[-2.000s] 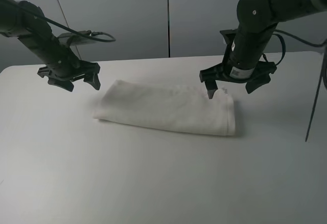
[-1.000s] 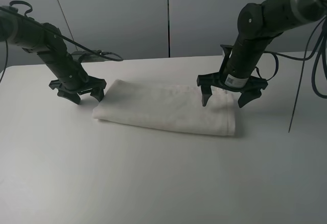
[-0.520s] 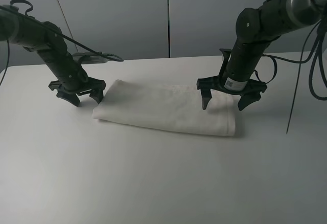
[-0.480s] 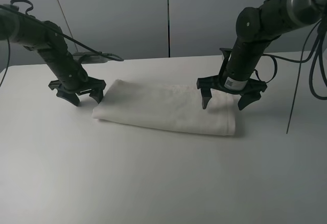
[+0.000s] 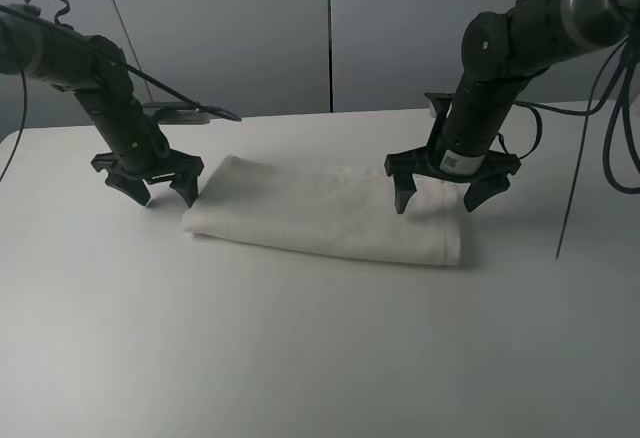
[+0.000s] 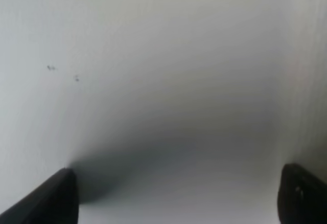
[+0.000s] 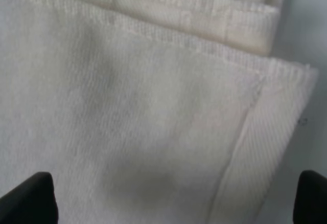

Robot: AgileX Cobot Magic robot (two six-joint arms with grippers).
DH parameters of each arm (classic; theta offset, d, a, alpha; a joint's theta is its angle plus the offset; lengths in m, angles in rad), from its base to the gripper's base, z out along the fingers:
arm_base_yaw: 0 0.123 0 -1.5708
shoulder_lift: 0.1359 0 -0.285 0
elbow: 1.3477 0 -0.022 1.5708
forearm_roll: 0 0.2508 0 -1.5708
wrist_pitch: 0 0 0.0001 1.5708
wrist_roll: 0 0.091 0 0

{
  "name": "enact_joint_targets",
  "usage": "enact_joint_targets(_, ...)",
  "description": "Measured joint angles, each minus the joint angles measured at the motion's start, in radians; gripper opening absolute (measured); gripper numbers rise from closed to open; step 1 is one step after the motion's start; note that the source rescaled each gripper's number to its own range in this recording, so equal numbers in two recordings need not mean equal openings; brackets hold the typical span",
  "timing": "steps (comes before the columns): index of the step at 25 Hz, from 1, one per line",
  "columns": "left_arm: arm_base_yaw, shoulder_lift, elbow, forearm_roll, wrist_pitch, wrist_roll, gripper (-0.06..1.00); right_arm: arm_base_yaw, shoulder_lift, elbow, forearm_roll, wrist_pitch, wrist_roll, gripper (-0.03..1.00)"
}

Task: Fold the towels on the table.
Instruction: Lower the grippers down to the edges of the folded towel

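**Centre of the table: folded towel, both grippers spread wide**

In the middle of the high view lies the towel (image 5: 325, 213), white terry cloth, folded into a long flat oblong that runs from left of centre to right of centre. Its near long edge is a soft rounded fold. The right end shows a stitched hem. The right wrist view gives the cloth close up: looped pile, a ribbed band along one edge, and the edges of several layers stacked at one corner, a little out of line with each other.

The right gripper (image 5: 436, 201) hangs at the towel's far right corner with its jaws fully apart and nothing between them but that corner below. One finger is over the cloth, the other out past the towel's end. Whether either tip touches, I cannot tell. A faint shadow sits on the pile beneath it.

The left gripper (image 5: 163, 193) stands just beside the towel's left end, over bare surface, jaws likewise wide and empty. Its wrist view shows tabletop, a soft shadow and a blurred strip of the towel along the right edge.

The table (image 5: 300, 358) is plain white, smooth and matte, far larger than the towel. Behind it stands a wall (image 5: 250, 38) of grey panels with a dark vertical seam (image 5: 330, 33) at upper centre. Dark cables (image 5: 610, 78) trail from the arm at upper right.
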Motion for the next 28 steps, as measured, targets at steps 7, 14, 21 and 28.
enact_joint_targets(7,0.000,0.000,-0.092,0.000,0.065,0.009,1.00,0.000,0.000,0.000,0.002,0.000,-0.026,1.00)
enact_joint_targets(14,-0.039,0.000,-0.094,0.006,0.053,0.023,1.00,0.000,0.000,0.000,0.002,-0.029,-0.041,1.00)
enact_joint_targets(21,-0.071,0.037,-0.105,0.037,0.049,0.012,1.00,0.000,0.000,0.000,0.002,-0.029,-0.050,1.00)
enact_joint_targets(28,-0.071,0.049,-0.126,0.118,0.077,-0.046,1.00,0.000,0.000,0.000,0.002,-0.029,-0.050,1.00)
